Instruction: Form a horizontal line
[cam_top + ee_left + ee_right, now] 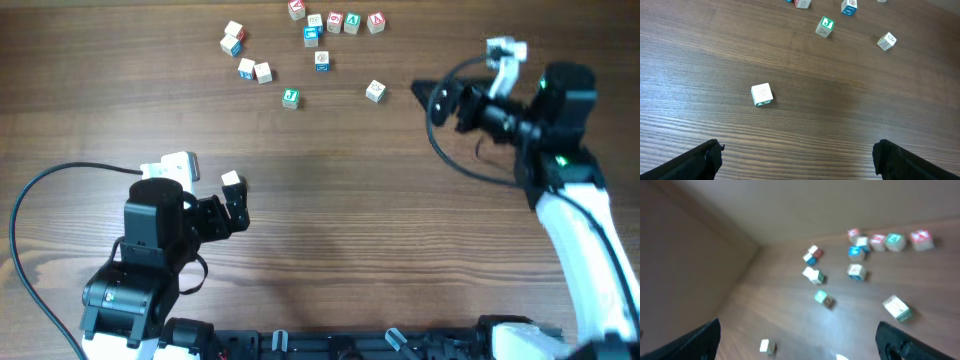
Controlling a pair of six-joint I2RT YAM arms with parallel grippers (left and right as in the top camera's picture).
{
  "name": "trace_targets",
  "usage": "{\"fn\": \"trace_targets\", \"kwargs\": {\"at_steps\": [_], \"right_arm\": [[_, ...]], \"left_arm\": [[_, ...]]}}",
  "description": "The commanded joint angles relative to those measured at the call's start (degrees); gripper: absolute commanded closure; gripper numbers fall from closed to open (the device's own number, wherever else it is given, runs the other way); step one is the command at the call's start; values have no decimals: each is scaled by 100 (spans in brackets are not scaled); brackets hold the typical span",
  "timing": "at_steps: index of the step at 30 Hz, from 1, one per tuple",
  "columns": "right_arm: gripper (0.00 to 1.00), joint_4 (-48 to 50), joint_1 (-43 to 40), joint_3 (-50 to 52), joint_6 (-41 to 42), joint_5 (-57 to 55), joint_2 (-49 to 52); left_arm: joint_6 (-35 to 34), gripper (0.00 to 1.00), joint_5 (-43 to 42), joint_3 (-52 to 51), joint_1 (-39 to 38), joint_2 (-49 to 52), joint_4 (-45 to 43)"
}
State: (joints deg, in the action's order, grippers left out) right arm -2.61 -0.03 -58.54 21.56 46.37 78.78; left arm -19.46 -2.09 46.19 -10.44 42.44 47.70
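Brown wooden table from above. The horizontal line (352,22) of letter cubes sits upper centre. Left gripper (238,207), lower left, gapes empty beside a lone cube (231,180), probably its next pick; right gripper (432,99), also spread, faces the row.

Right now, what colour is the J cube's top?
Green. The J cube shows best in left wrist view.

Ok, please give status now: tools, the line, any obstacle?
Left tool open, empty. Right tool open, empty. Cube row at far side, loose cubes nearby. Single cube lies ahead of left tool.
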Motion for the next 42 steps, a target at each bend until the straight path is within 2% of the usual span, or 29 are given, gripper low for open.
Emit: {"fn": "trace_targets", "kwargs": {"at_steps": [1, 5, 9, 16, 20, 30, 34, 37, 42], "right_arm": [[1, -111, 638, -713, -118, -463, 951], [1, -1088, 1399, -2127, -748, -2352, 2179], [1, -1836, 1825, -3606, -1010, -3615, 3493], [0, -1862, 1989, -5619, -1106, -3755, 5362], [1, -1733, 1971, -6282, -1102, -4096, 6035], [1, -181, 1626, -6553, -1379, -5003, 6793], [1, 133, 1340, -6553, -1071, -4903, 7104], [1, 243, 1231, -6553, -1093, -4492, 7272], [4, 452, 1202, -6553, -1106, -4452, 7611]], "left_arm": [[-52, 0, -68, 22, 7, -20, -4], [-52, 0, -68, 22, 7, -20, -4], [-52, 0, -68, 22, 7, -20, -4], [-52, 0, -68, 22, 7, -20, -4], [-52, 0, -68, 22, 7, -20, -4], [-52, 0, -68, 22, 7, -20, -4], [-52, 0, -68, 22, 7, -20, -4], [-52, 0, -68, 22, 7, -20, -4], [-52, 0, -68, 22, 7, -20, -4]]}}
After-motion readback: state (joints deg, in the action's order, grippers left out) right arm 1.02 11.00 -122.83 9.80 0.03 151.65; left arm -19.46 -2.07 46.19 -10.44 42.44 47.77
